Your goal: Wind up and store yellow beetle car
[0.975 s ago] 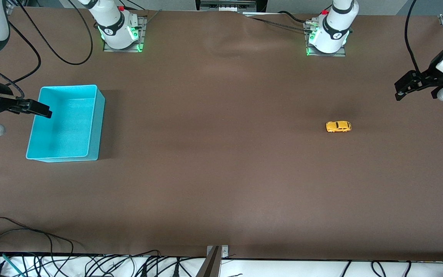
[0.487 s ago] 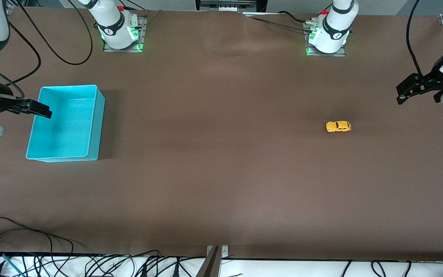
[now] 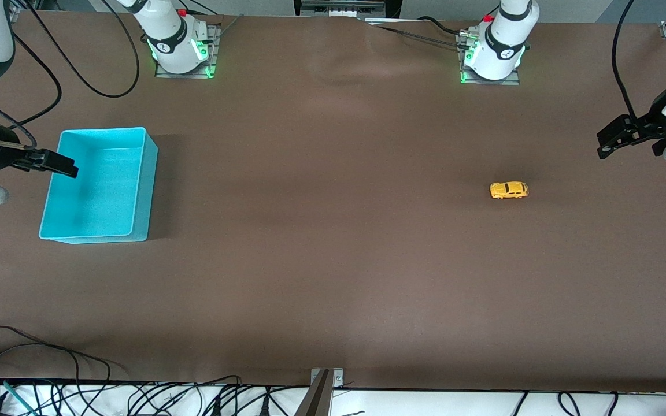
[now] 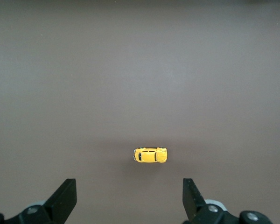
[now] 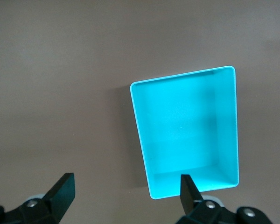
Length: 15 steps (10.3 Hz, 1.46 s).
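Resting on its wheels on the brown worktop [image 3: 333, 260], the tiny yellow-orange toy beetle car [image 3: 509, 190] sits toward the left arm's end, untouched. The left gripper [image 3: 609, 141] hangs above the worktop near the car, fingers [image 4: 65, 198] spread wide and empty. The right gripper [image 3: 58, 164] waits over the rim of the open turquoise plastic bin [image 3: 139, 173], fingers [image 5: 60, 189] wide too.

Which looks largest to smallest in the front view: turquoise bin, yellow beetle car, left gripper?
1. turquoise bin
2. left gripper, open, raised toward the camera, so its size is unsure
3. yellow beetle car
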Motion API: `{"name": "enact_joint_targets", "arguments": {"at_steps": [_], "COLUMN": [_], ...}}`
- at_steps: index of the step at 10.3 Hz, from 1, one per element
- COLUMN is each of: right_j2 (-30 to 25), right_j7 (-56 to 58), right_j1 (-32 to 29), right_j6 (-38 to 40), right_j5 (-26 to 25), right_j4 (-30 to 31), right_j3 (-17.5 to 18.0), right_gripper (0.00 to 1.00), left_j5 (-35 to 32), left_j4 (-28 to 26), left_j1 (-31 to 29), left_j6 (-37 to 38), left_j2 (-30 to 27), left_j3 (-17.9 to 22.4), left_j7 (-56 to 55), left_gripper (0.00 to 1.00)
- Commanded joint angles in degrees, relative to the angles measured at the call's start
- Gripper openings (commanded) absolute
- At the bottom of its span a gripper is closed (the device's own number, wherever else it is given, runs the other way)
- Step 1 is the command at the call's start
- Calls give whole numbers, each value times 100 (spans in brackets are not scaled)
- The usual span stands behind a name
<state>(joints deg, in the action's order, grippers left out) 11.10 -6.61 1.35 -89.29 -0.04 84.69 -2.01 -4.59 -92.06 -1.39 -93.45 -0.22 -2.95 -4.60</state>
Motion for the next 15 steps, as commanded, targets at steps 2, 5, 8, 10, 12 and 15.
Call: {"name": "enact_joint_targets", "arguments": {"at_steps": [2,5,8,10,12,15], "right_j2": [-11,24,24,24,41,41], "right_j7": [-68,-86,-68,-68,-68,-33], "right_j1": [-12,-12,-12,-12,-12,-12], "right_j6": [-1,-45,-27,-27,-9,-18], "right_j5": [109,109,118,118,109,109], "right_j4": [21,12,21,21,21,21], "right_j3": [-1,-1,-1,-1,-1,-1], "right_gripper": [100,100,100,100,100,100], "left_j5": [316,793,784,696,696,696], "left_j4": [189,189,198,198,198,206], "left_j1": [-106,-388,-379,-353,-379,-379], "left_j6": [222,687,688,679,688,679], "left_j2": [83,83,92,101,118,127], "left_j3": [22,14,14,-13,-4,-4], "left_j7": [152,179,188,170,179,179], "left_gripper": [100,100,100,100,100,100]}}
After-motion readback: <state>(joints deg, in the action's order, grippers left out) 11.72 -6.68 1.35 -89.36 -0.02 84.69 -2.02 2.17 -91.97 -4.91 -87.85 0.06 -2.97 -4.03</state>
